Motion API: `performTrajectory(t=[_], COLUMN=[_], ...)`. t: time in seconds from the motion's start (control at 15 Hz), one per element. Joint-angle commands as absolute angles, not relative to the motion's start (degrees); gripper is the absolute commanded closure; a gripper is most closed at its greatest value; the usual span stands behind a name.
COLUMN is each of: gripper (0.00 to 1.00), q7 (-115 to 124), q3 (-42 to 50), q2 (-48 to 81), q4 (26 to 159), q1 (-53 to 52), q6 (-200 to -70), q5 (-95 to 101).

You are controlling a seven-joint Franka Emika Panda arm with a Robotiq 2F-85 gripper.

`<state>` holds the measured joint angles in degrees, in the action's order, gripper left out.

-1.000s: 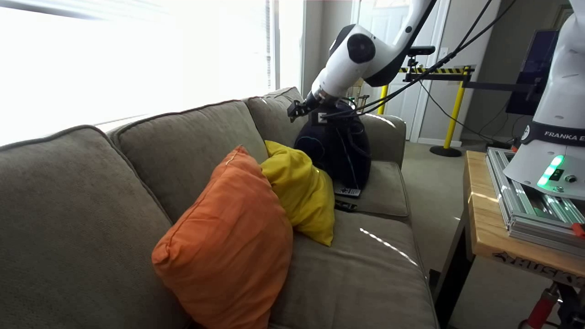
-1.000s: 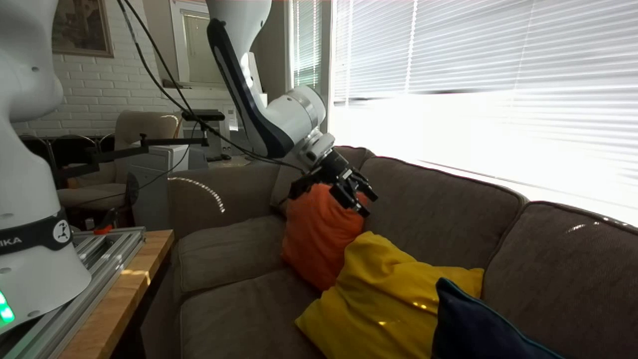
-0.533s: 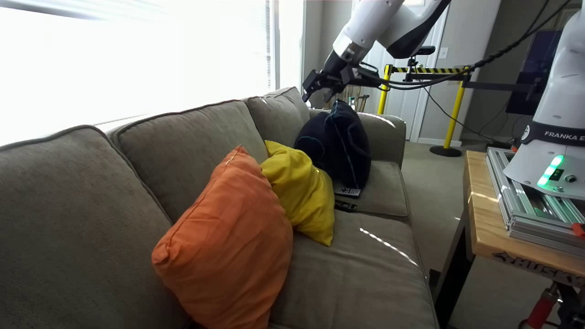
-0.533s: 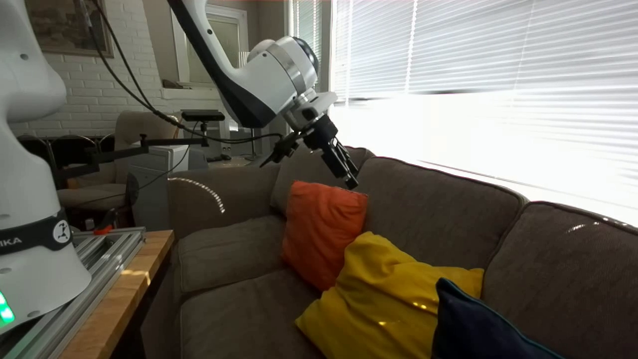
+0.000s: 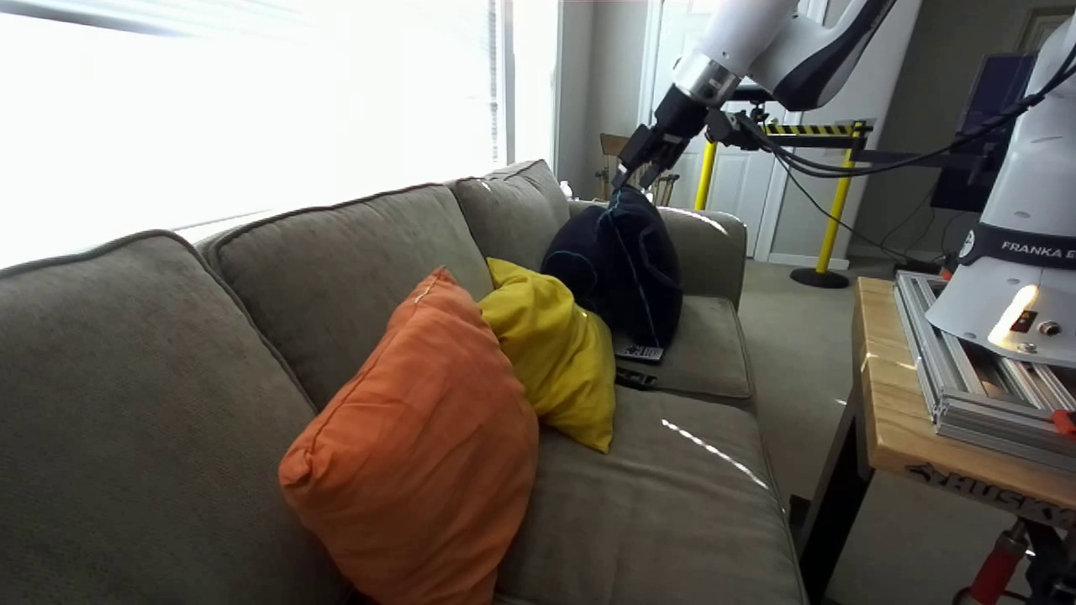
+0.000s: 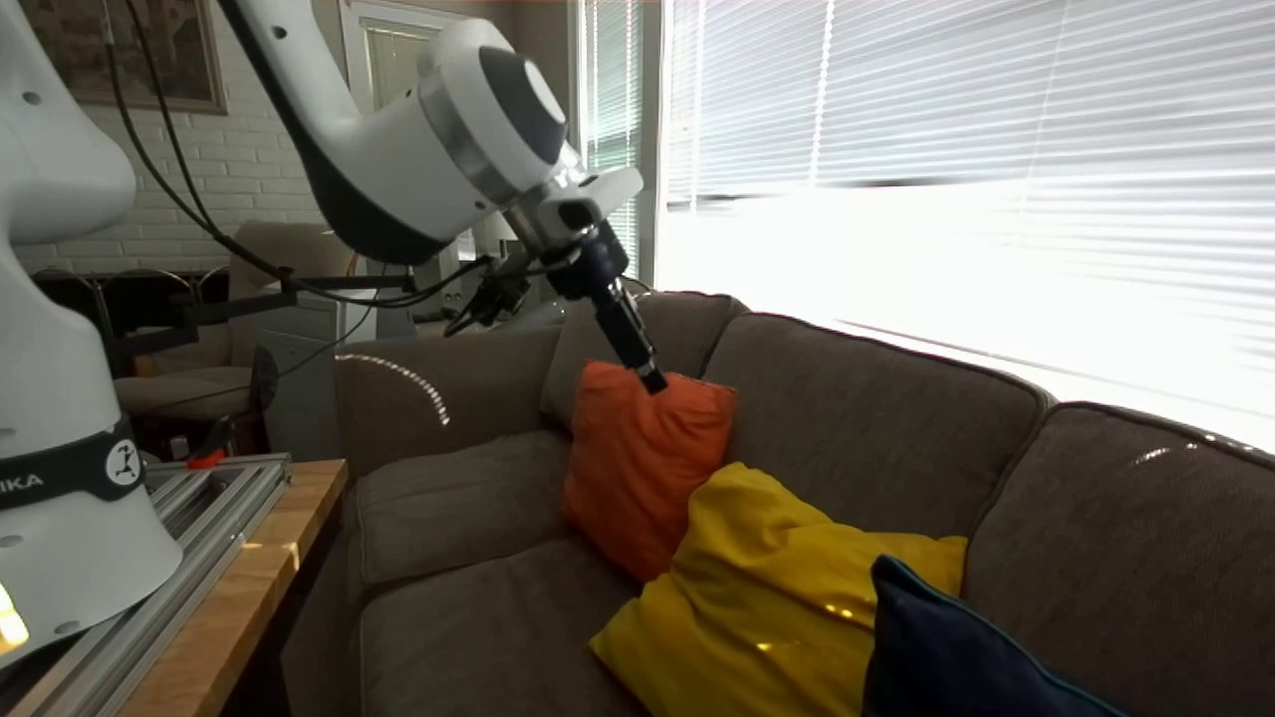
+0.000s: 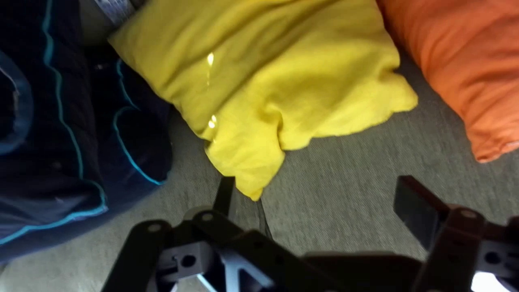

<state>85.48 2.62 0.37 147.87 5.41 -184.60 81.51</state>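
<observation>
My gripper [image 7: 316, 184] stands open above the sofa, with nothing between its fingers [image 7: 419, 211]. In the wrist view a corner of the yellow pillow [image 7: 284, 81] lies below and close to one fingertip; contact does not show. The orange pillow [image 7: 466, 61] is at the upper right there, and dark navy pillows [image 7: 52, 170] with teal piping are at the left. In an exterior view the gripper [image 5: 634, 180] appears just over the top of the navy pillow [image 5: 618, 269]. Against the orange pillow [image 6: 647, 468], the gripper [image 6: 652, 380] points downward at a slant in an exterior view.
The grey-brown sofa [image 5: 664, 504] has tall back cushions [image 5: 361, 269] along the window. A light remote [image 5: 640, 353] and a black remote [image 5: 636, 378] lie on the seat beside the pillows. The robot's wooden bench [image 5: 883, 403] faces the sofa. Cables [image 5: 908, 164] hang from the arm.
My gripper has lifted and drawn back from the backrest toward the robot's base, turning as it moved. The base light has gone from green to yellowish. Pillows and remotes stay where they were.
</observation>
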Motion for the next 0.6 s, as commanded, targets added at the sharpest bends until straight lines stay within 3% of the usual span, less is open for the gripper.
performTrajectory(t=[0.0, 0.13, 0.2, 0.53], gripper=[0.00, 0.00, 0.00, 0.00], q7=[75.97, 70.86, 75.31, 72.66], q3=[2.86, 2.25, 2.59, 2.35], q2=[-0.55, -1.87, 0.49, 0.25], q4=[155.24, 157.34, 154.73, 155.87], q1=[4.52, 3.71, 4.67, 4.14], q6=[-179.70, -176.98, -179.58, -178.25], q5=[66.16, 57.46, 64.54, 59.74])
